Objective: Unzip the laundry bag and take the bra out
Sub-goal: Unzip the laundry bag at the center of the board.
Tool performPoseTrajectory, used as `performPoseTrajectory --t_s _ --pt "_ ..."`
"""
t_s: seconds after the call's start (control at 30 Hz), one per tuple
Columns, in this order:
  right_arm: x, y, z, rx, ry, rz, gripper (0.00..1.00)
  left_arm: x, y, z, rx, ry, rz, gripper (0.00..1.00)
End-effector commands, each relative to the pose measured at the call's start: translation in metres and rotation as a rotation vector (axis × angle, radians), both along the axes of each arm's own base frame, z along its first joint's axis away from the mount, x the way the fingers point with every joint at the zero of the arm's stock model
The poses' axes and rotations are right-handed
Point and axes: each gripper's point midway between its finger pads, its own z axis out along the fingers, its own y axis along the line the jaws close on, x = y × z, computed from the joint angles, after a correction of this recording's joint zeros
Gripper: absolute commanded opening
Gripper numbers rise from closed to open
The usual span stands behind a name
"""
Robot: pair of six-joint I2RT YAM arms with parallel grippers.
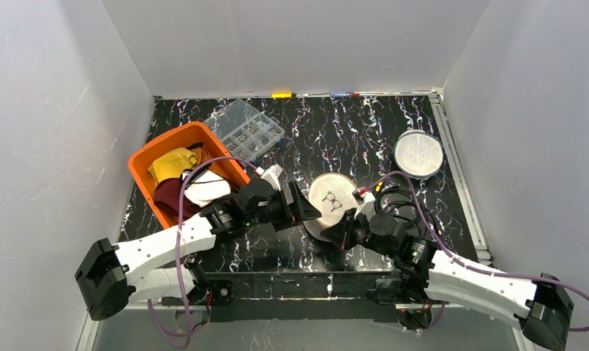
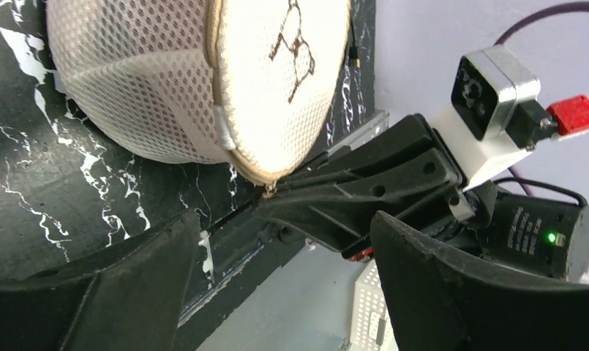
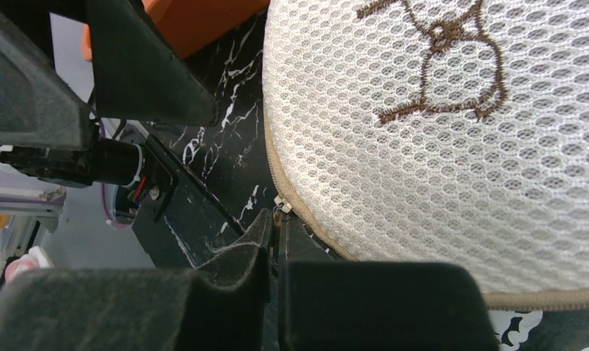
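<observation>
The laundry bag (image 1: pixel 334 196) is a round white mesh pouch with a brown embroidered figure and a tan zipper seam, lying mid-table. Its small zipper pull (image 3: pixel 279 207) sits at the bag's near edge, and my right gripper (image 3: pixel 274 219) is shut on it. The left wrist view shows the same pinch at the bag's (image 2: pixel 167 88) lower rim. My left gripper (image 1: pixel 306 208) stands open just left of the bag, nothing between its fingers (image 2: pixel 94 292). The bra is hidden.
An orange bin (image 1: pixel 141 164) with yellow, maroon and white clothing stands at the left. Behind it lies a clear plastic organiser box (image 1: pixel 246 128). A second round mesh disc (image 1: pixel 418 153) rests at the back right. The table's near edge runs just under both grippers.
</observation>
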Motion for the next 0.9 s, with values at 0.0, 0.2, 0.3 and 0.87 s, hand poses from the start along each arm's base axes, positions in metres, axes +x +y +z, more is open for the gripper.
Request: performPoseTrajectory --t_s 0.0,0.2,0.3,0.87 --pt "0.004 0.015 0.028 0.086 -0.042 0.019 0.01 0.017 0.003 -0.01 0.063 0.034 0.125 0.79" --pt "0.003 0.017 0.037 0.117 -0.051 0.021 0.01 0.027 -0.003 -0.02 0.07 0.063 0.172 0.56" --pt "0.001 0.018 0.041 0.137 -0.055 0.033 0.01 0.032 -0.003 -0.023 0.095 0.058 0.192 0.54" --pt "-0.009 0.014 0.051 0.165 -0.064 0.073 0.01 0.046 -0.009 -0.017 0.08 0.001 0.212 0.0"
